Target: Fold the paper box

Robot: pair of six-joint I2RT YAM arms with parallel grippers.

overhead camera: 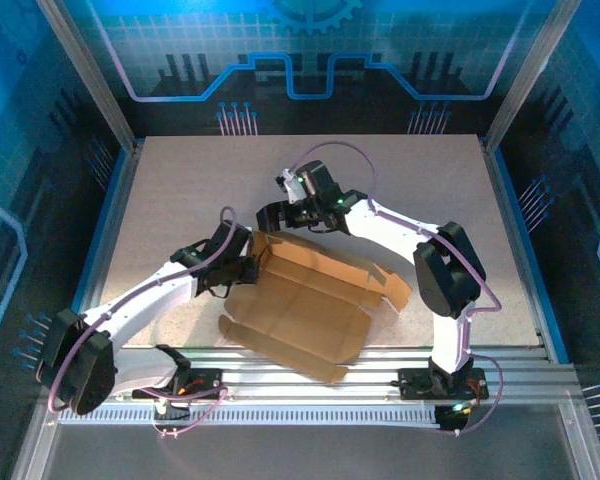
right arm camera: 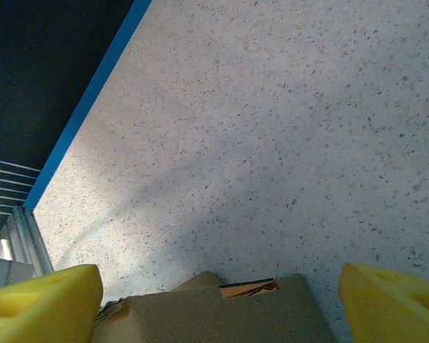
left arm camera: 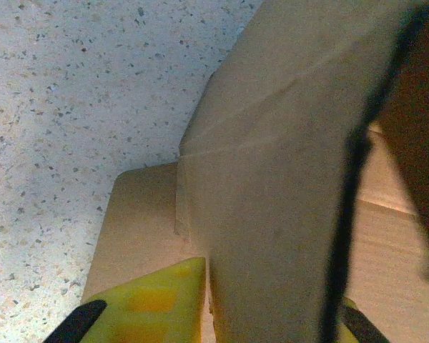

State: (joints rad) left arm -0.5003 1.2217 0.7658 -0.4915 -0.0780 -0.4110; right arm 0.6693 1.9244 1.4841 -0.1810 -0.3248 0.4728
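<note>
Paper box (left arm camera: 272, 179) flap inside left gripper (left arm camera: 257, 316)

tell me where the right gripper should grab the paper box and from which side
Best the raised far wall of the paper box, pinched at its top edge from above. That thin edge stands free of the table, between the fingers of the open right gripper; the flat panels lie flush.

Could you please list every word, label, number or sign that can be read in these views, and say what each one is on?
There is no readable text in any view.
The paper box: plain brown cardboard, no print or label.
The back wall: a gear outline and circuit-style lines, a graphic only, with no letters or digits.
</note>
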